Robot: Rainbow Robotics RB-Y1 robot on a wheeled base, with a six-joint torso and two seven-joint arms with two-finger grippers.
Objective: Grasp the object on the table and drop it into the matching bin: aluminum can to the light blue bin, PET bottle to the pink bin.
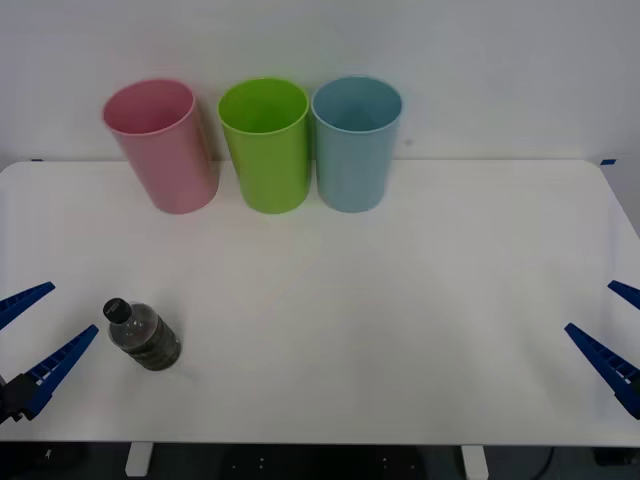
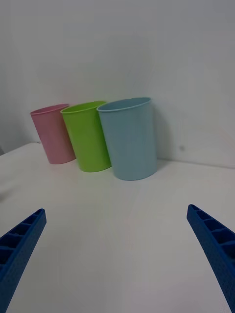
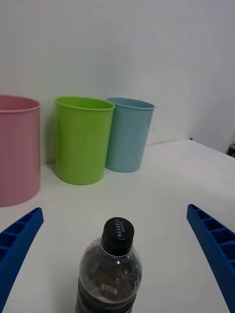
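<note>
Beside left claw (image 1: 28, 340): PET bottle (image 1: 145, 336).

Left tool (image 1: 30, 340), right tool (image 1: 615, 335): blue ribbed tapered fingers.

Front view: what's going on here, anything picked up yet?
Nothing is picked up yet. The PET bottle stands upright on the table, near its front left corner. The left claw is open beside it, with the bottle centred between its fingers in the left wrist view. The right claw is open and parked at the right edge. The pink bin, a lime green bin and the light blue bin line the far side.
</note>
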